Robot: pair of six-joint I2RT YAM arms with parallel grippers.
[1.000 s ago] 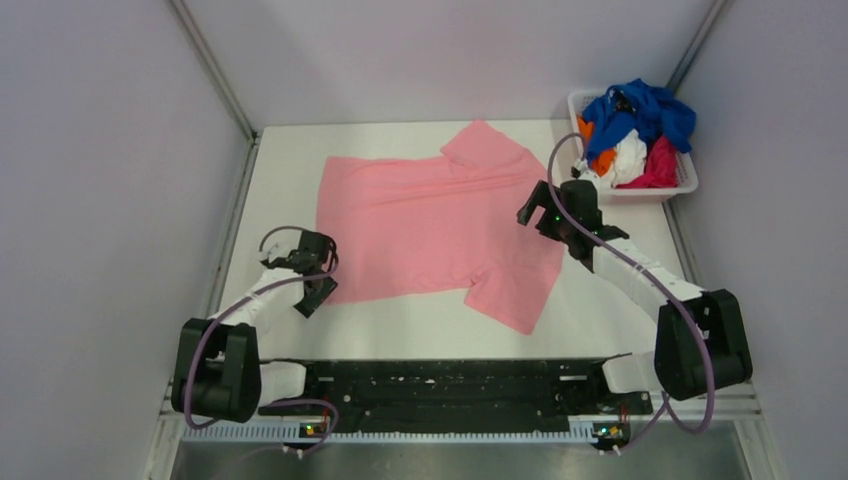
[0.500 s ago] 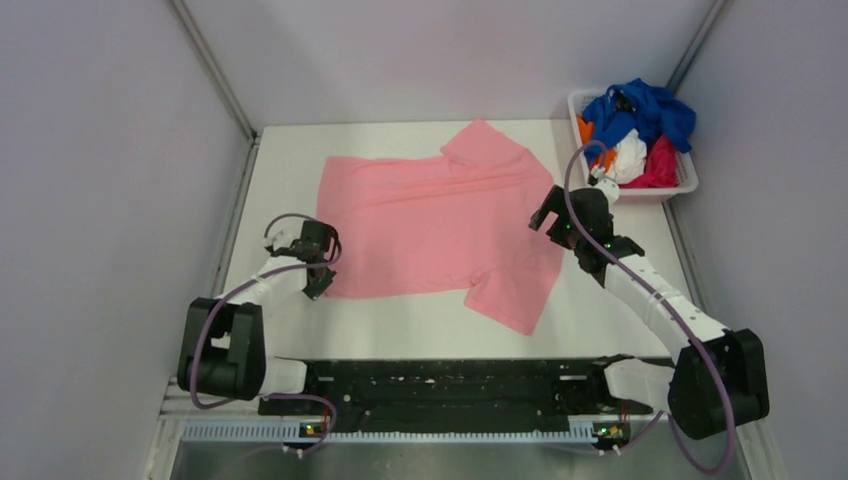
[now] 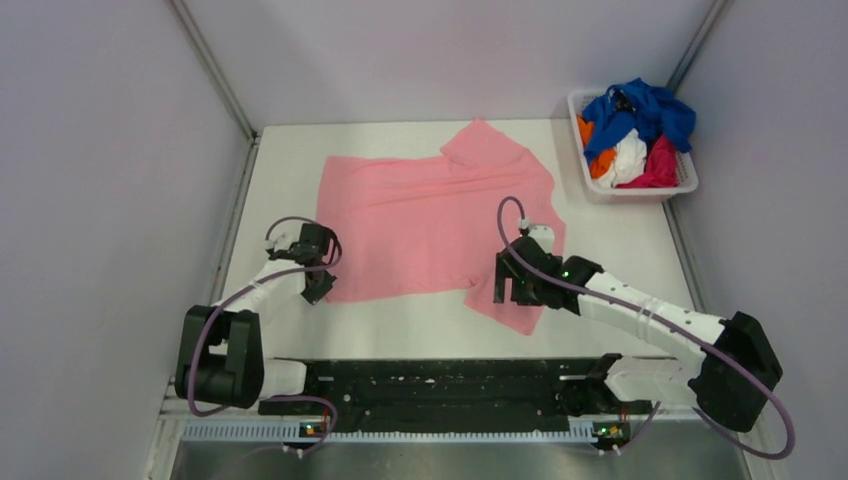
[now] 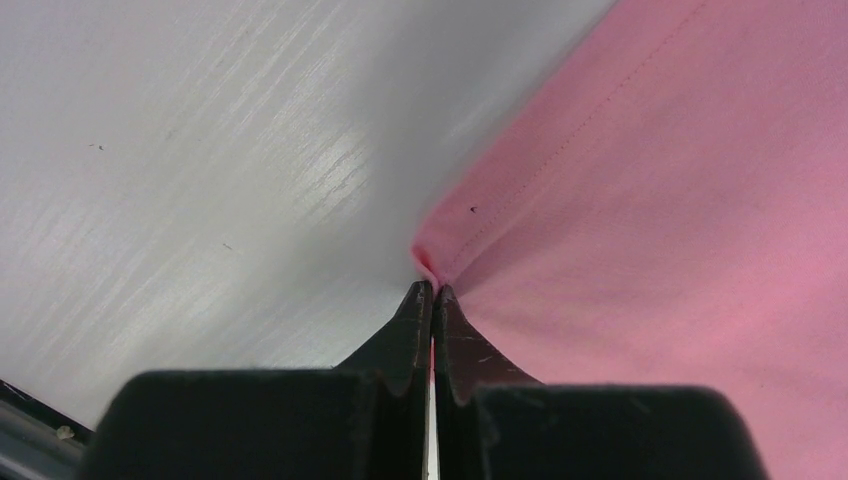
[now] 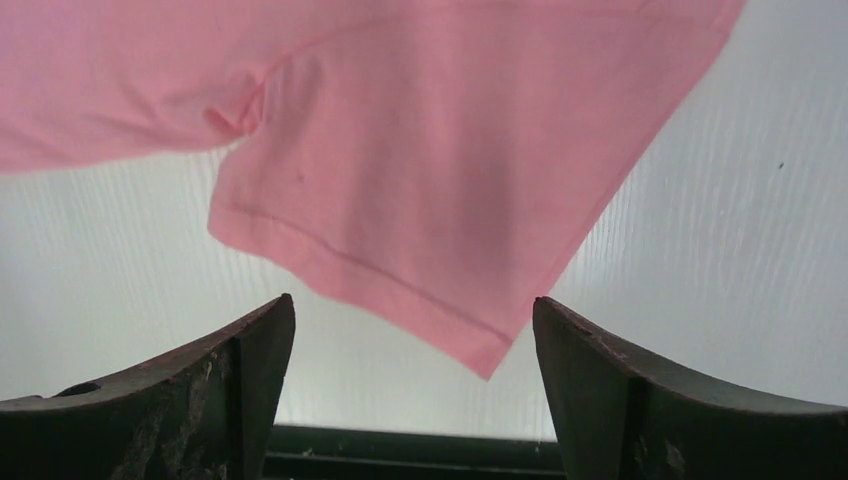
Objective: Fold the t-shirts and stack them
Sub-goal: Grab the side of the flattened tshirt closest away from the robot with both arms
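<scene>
swung right gripper [image 3: 512, 285] from basket [image 3: 640, 193] side down to near sleeve [image 5: 420, 230] of salmon-pink t-shirt [image 3: 430, 225], flat on table [image 3: 620, 230]; spread wide, gripping nothing. pinching hem corner with left gripper [image 4: 433, 292]. likely readies first fold.

We count one salmon-pink t-shirt [image 3: 420, 225] spread flat in the middle and one white basket [image 3: 645, 190] at the far right. In the basket we make out four crumpled shirts: one blue shirt [image 3: 652, 108], one orange shirt [image 3: 600, 160], one white shirt [image 3: 628, 155] and one magenta shirt [image 3: 662, 168]. We count two arms at the near edge, the left arm [image 3: 262, 290] and the right arm [image 3: 640, 310].
</scene>
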